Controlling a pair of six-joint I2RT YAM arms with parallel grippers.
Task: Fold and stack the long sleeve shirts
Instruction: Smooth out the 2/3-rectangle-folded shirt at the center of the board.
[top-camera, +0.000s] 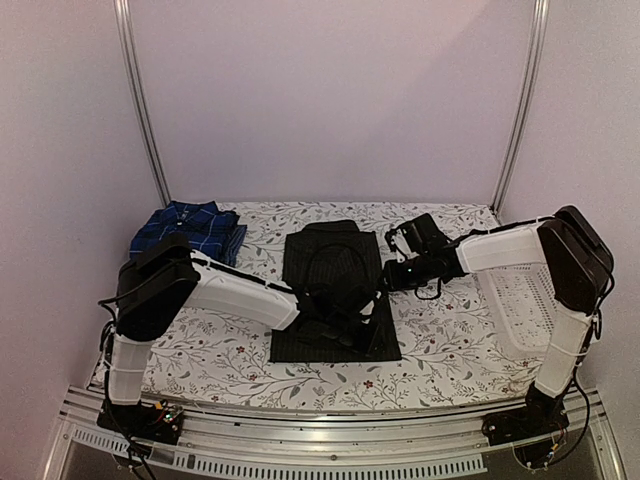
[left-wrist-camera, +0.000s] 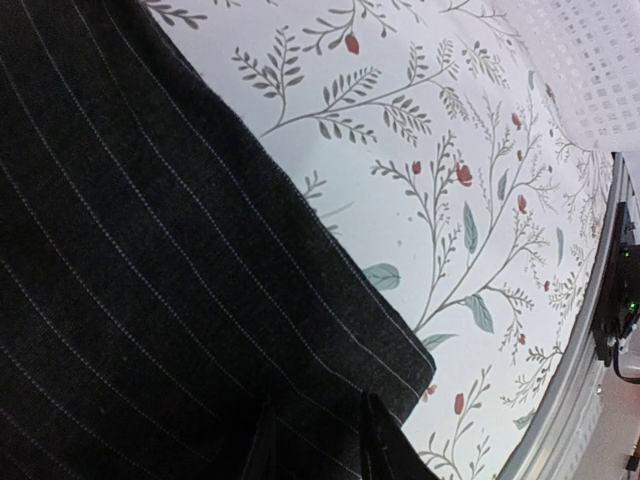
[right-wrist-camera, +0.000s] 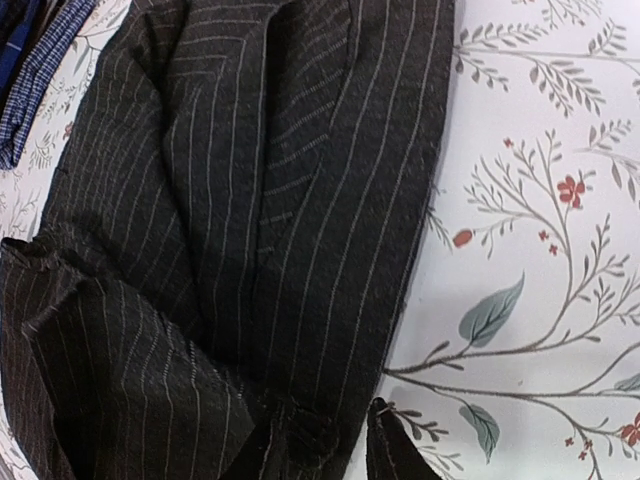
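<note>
The black pinstripe shirt (top-camera: 335, 290) lies in the middle of the table, its upper part folded into a narrower panel over the wider lower part. My left gripper (top-camera: 350, 322) is at the shirt's near right corner; in the left wrist view (left-wrist-camera: 322, 445) the nearly closed fingers (left-wrist-camera: 385, 445) have pinstripe cloth (left-wrist-camera: 150, 280) between them. My right gripper (top-camera: 388, 272) is at the shirt's right edge; in the right wrist view (right-wrist-camera: 330, 450) its part-open fingers are at the edge of the cloth (right-wrist-camera: 290, 200). The blue plaid shirt (top-camera: 190, 230) lies folded at the back left.
A white mesh basket (top-camera: 520, 300) stands at the right edge, under the right arm, and shows in the left wrist view (left-wrist-camera: 590, 70). The floral tablecloth (top-camera: 450, 340) covers the table. A metal rail (top-camera: 330, 440) runs along the near edge.
</note>
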